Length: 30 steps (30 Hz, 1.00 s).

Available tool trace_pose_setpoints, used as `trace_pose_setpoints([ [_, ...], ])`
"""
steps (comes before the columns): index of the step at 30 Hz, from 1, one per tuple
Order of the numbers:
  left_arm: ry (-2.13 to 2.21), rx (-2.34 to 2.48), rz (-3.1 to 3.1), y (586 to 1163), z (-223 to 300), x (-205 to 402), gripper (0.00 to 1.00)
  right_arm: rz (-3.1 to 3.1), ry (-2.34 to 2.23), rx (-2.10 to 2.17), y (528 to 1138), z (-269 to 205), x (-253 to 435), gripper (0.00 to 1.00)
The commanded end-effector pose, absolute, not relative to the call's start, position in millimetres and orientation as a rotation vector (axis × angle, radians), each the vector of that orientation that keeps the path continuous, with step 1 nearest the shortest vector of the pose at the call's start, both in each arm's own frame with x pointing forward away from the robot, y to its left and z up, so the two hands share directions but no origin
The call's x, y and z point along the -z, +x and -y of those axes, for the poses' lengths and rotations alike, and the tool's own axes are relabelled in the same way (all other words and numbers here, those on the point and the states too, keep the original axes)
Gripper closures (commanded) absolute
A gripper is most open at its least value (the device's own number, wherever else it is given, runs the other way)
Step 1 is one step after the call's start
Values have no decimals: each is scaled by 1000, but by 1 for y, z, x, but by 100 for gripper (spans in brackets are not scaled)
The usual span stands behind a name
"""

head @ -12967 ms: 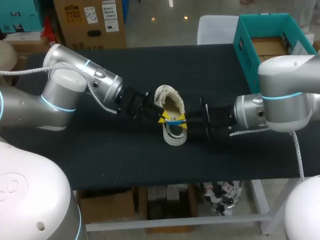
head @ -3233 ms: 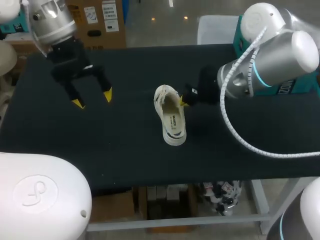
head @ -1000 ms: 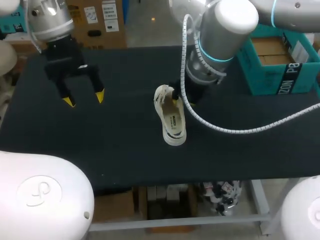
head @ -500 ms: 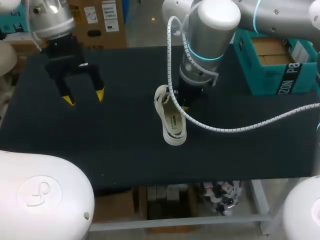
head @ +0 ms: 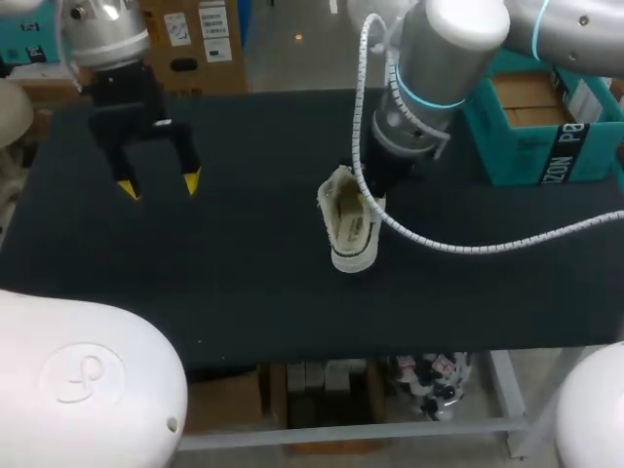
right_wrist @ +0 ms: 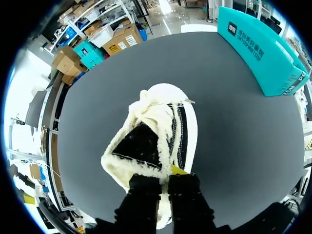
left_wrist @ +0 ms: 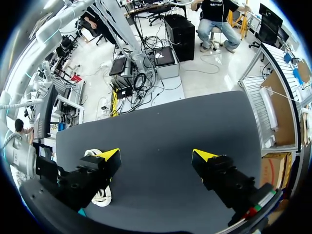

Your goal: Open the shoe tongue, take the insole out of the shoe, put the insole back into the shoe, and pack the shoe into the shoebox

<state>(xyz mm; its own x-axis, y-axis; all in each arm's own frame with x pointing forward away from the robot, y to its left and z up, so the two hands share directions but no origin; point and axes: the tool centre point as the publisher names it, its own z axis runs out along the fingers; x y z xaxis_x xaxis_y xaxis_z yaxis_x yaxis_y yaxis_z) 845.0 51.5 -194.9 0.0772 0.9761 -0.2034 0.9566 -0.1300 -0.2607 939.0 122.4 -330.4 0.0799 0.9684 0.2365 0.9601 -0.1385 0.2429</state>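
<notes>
Here the right pincer (right_wrist: 165,171) clamps the cream, fuzzy-rimmed shoe (right_wrist: 168,105) at its collar; left pincer (left_wrist: 157,156) gapes empty.

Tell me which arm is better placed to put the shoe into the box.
Right. The right gripper is shut on the side rim of the shoe, and the box stands on that arm's side of the table. The left gripper hangs open, far from the shoe.

Silver, cyan-ringed right arm (head: 444,49), white coiled cable (head: 468,250), black yellow-tipped left claw (head: 159,184)
</notes>
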Motion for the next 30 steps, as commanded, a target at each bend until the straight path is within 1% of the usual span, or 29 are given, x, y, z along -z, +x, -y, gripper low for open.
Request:
trace_pose_setpoints([
  [1, -2245, -474, 1995, 853, -50, 190, 0, -2119, 2284, -672, 940, -108, 312, 100],
  [6, -2247, -439, 1982, 864, -54, 184, 0, -2132, 2265, -735, 950, -95, 290, 100],
  [11, -2247, -420, 1975, 873, -60, 182, 0, -2113, 2298, -686, 955, -94, 279, 100],
  [27, -2247, -420, 1975, 873, -60, 182, 0, -2113, 2298, -686, 955, -94, 279, 100],
  [30, -2247, -420, 1975, 873, -60, 182, 0, -2122, 2199, -746, 962, -94, 273, 100],
])
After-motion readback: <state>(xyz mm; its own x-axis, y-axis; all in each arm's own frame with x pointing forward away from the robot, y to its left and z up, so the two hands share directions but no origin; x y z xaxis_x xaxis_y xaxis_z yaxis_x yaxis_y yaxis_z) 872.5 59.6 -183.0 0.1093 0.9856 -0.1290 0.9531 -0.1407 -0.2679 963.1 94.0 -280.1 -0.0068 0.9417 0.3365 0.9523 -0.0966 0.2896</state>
